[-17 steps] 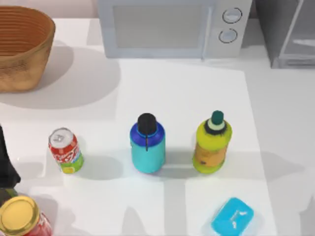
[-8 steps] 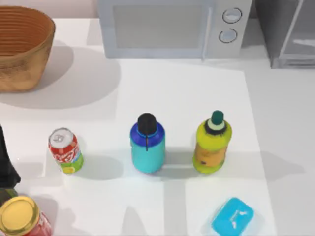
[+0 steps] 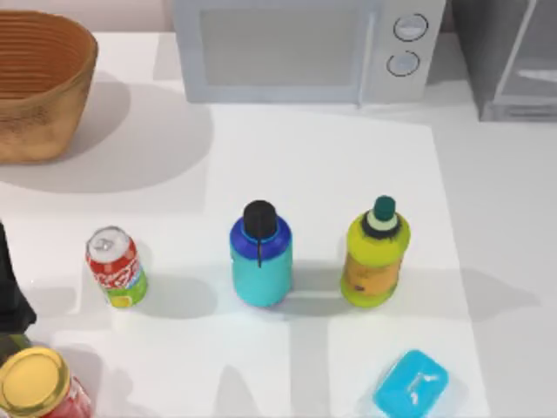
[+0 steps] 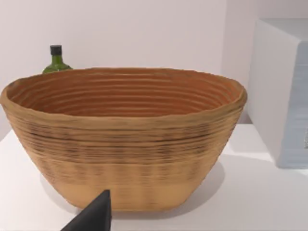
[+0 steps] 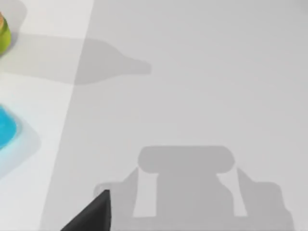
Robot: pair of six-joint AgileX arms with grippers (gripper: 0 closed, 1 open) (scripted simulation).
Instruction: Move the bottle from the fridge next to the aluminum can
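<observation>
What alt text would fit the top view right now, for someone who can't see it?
A blue bottle stands upright mid-table between a red can on its left and a yellow-green bottle on its right, all apart. Behind are a basket, microwave and fridge; in front, a gold-lidded jar and turquoise box.

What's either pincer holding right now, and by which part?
Nothing held. The bottle stands free on the table, right of the aluminum can; no pincer is on it.
</observation>
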